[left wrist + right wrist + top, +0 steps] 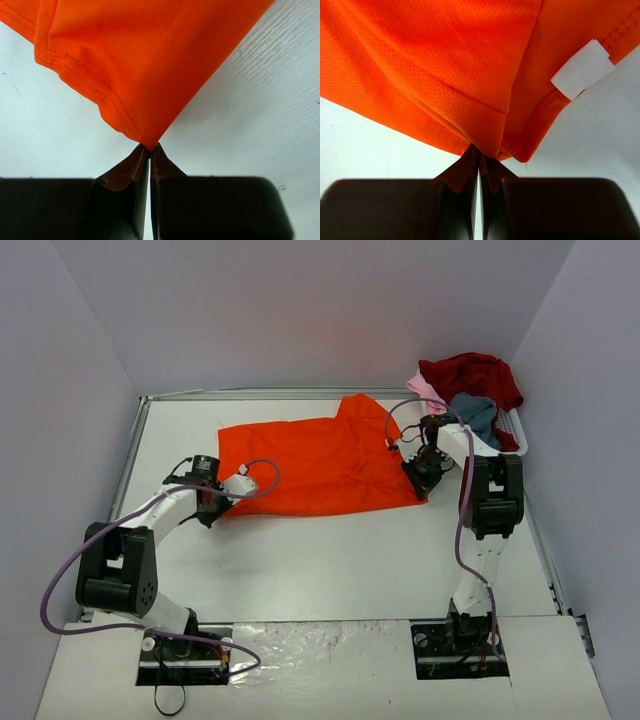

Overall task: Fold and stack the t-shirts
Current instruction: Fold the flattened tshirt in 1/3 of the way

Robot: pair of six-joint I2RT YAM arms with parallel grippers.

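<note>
A bright orange-red t-shirt (pixel 320 462) lies spread across the middle of the white table. My left gripper (pixel 214 508) is at its near left corner, shut on that corner of the cloth; in the left wrist view the t-shirt (pixel 150 60) tapers into the closed tips of the left gripper (pixel 150 147). At the shirt's near right corner my right gripper (pixel 420 483) is shut on it. The right wrist view has bunched folds of the orange-red t-shirt (pixel 445 75) and a white label (pixel 582 69) just above the right gripper (pixel 479 152).
A white slatted basket (pixel 512 428) stands at the back right corner, piled with a dark red shirt (pixel 472 375), a grey-blue one (pixel 476 413) and a pale pink one (pixel 425 390). Grey walls enclose the table on three sides.
</note>
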